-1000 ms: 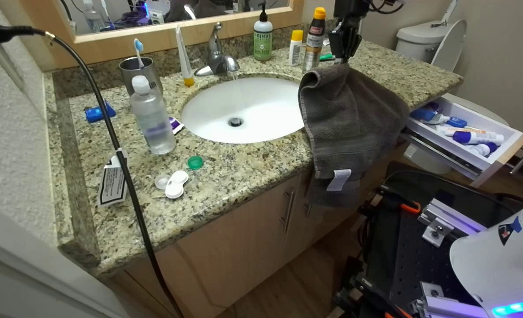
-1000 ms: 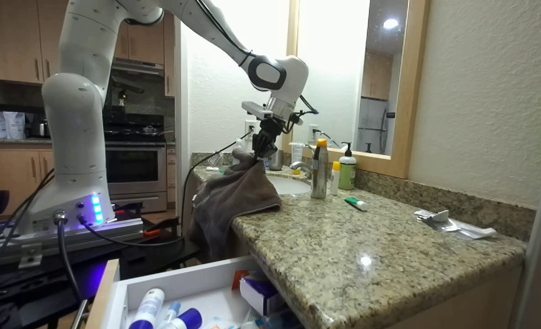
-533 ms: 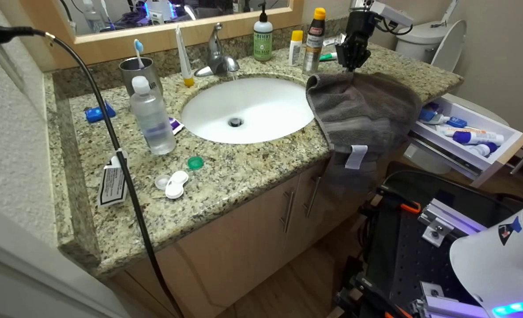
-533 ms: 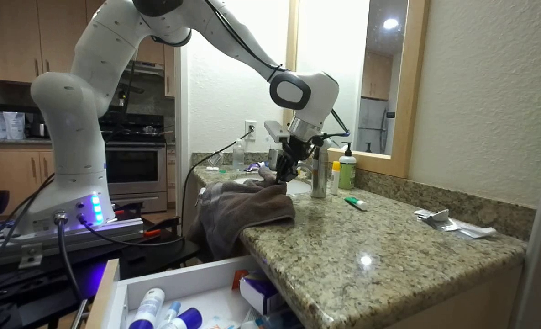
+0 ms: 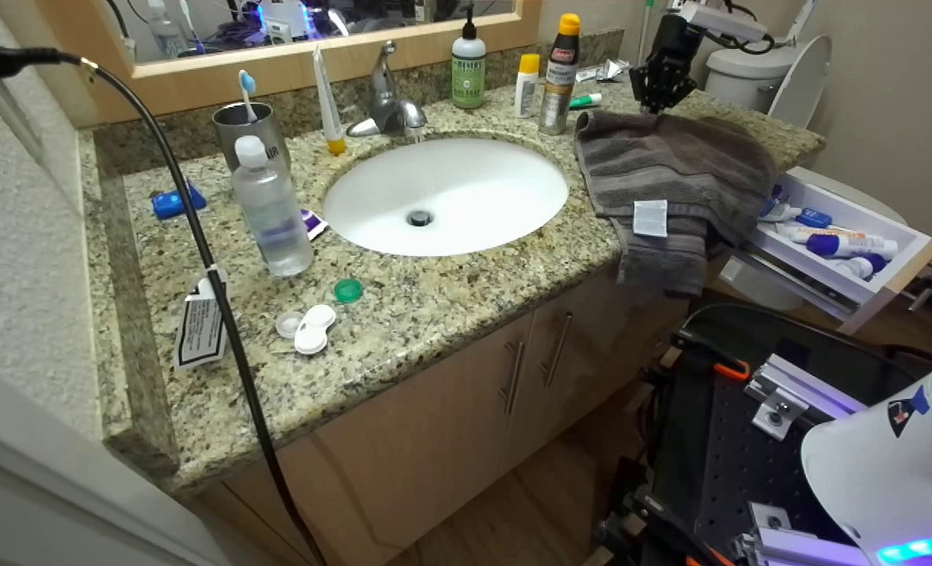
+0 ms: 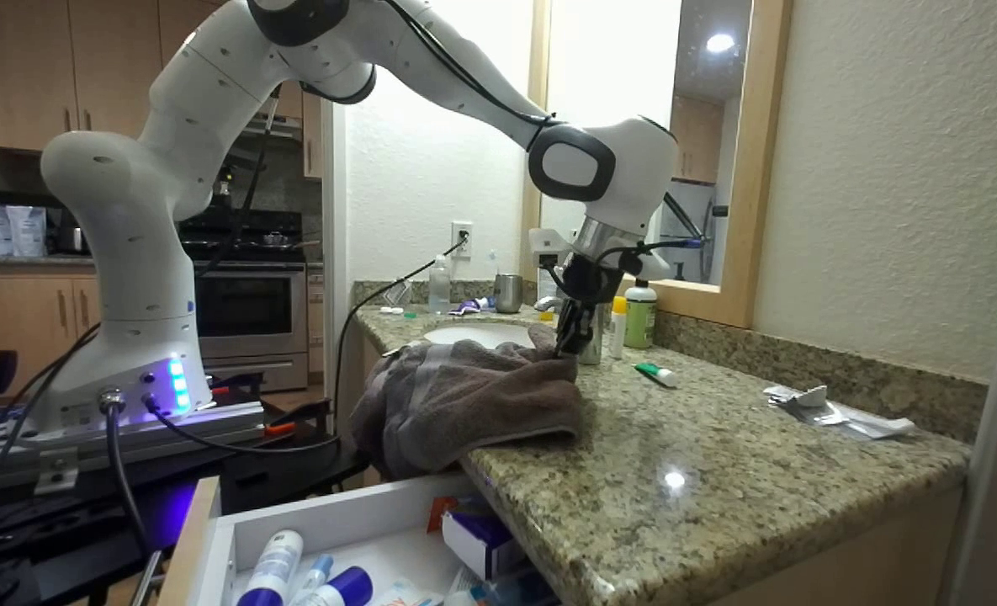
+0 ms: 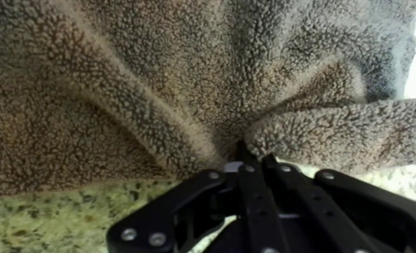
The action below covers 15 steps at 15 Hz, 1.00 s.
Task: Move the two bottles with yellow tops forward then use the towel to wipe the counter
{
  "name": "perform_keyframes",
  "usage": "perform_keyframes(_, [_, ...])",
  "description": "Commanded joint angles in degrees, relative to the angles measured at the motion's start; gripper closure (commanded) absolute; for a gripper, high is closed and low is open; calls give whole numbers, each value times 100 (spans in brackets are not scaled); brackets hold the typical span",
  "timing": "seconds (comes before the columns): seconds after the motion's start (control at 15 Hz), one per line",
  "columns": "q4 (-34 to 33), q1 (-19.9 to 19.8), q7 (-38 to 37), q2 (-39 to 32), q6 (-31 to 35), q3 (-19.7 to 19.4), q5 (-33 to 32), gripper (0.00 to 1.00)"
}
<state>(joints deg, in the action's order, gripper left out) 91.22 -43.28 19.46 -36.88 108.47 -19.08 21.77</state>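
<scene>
Both gripper (image 7: 256,156) and towel (image 5: 686,182) slid farther from the sink (image 5: 458,189), the gripper pinching near the towel's edge. Some towel lies on the counter (image 6: 675,438), some droops off the front. Probably soft, light; a fat fold should hold best.

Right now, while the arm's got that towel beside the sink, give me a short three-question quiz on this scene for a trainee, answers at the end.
1. True or false: part of the towel that the gripper holds hangs over the front edge of the counter.

2. Choose one. The drawer below the counter is: A, shut; B, pulled out; C, out of view.

3. Fill the gap: a blue-and-white ___ sticks up out of the metal cup.

Key: 1, true; 2, B; 3, toothbrush.
</scene>
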Motion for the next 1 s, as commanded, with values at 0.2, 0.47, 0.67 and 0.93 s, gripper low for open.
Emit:
perform_keyframes(0.2, [-442,-239,-487,-213,-315,428,-264,99])
perform_keyframes(0.47, [332,167,51,501,-287,753,-640,99])
perform_keyframes(0.67, [867,550,418,1008,-243,874,-985,99])
perform_keyframes(0.93, [1622,1234,694,1694,-11,863,-1420,99])
